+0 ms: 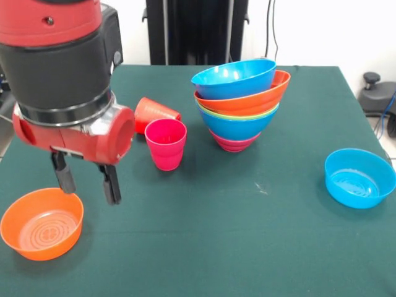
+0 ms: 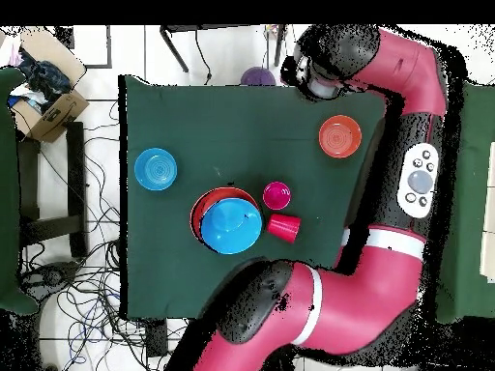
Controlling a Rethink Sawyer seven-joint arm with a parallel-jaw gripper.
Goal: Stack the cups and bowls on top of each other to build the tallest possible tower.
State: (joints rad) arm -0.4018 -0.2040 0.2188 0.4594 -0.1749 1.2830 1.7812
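Note:
My gripper [image 1: 86, 179] is open and empty, hanging well above the table, to the right of the small ringed-bottom orange bowl [image 1: 42, 224]. The pink cup [image 1: 166, 143] stands upright, mouth up, in the middle. The red-orange cup [image 1: 154, 113] lies on its side just behind it. The tower [image 1: 240, 102] is a nested pile of bowls: magenta at the bottom, then blue, green, orange, and a tilted blue bowl on top. The light blue bowl [image 1: 360, 177] sits alone at the right. In the overhead view the arm's end hides the gripper, near the orange bowl [image 2: 339, 136].
The overhead view shows the tower [image 2: 230, 221], pink cup [image 2: 276, 195], red-orange cup [image 2: 284, 227] and light blue bowl [image 2: 156, 168]. A purple round thing [image 2: 257, 75] sits at the table's edge beside the arm's end. The arm's body curves along the table's right side there.

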